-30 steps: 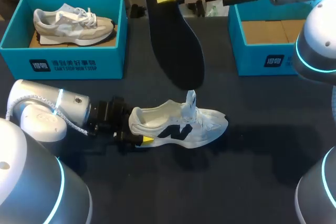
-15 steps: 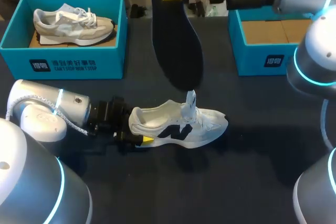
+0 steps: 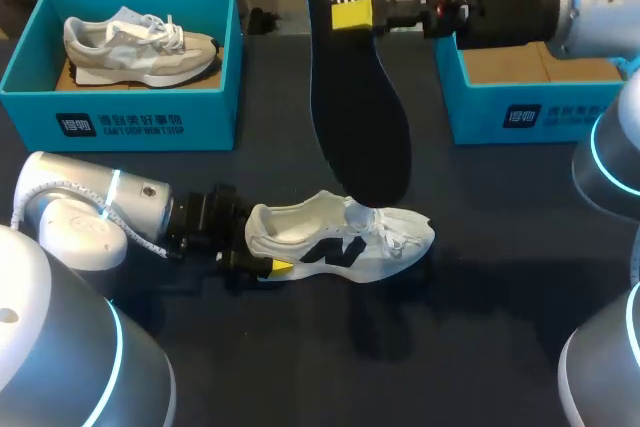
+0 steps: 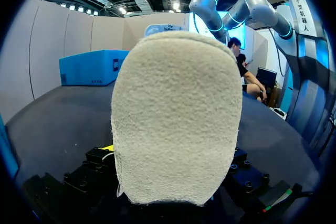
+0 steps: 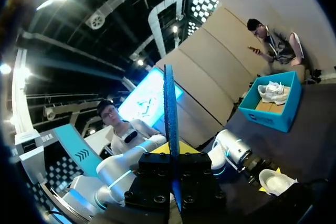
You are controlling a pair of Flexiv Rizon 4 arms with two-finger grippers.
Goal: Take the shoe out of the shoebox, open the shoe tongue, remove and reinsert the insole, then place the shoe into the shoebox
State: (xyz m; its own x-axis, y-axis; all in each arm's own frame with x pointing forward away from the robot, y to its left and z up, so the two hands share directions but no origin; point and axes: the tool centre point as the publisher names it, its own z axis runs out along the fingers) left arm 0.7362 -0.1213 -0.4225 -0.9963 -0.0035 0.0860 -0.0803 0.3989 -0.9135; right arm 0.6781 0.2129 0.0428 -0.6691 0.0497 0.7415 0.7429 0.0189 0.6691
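The white shoe (image 3: 340, 242) stands upright on the dark table, toe pointing right. My left gripper (image 3: 258, 259) is closed around its heel from the left, one yellow tip showing on the near side. In the left wrist view the heel of the shoe (image 4: 176, 114) fills the space between the fingers. My right gripper (image 3: 358, 15) is shut on the heel end of the black insole (image 3: 360, 117), which hangs toe-down. Its tip is high above the shoe and hides the tongue. In the right wrist view the insole (image 5: 170, 114) stands edge-on, with the shoe (image 5: 275, 180) far below.
A teal shoebox (image 3: 30, 67) at the back left holds a beige shoe (image 3: 140, 47). A second teal shoebox (image 3: 520, 112) at the back right shows only its cardboard floor. My right arm reaches over that box.
My right gripper has carried the insole to the right, so its toe end now hides the shoe's tongue. The left gripper and the shoe have stayed put.
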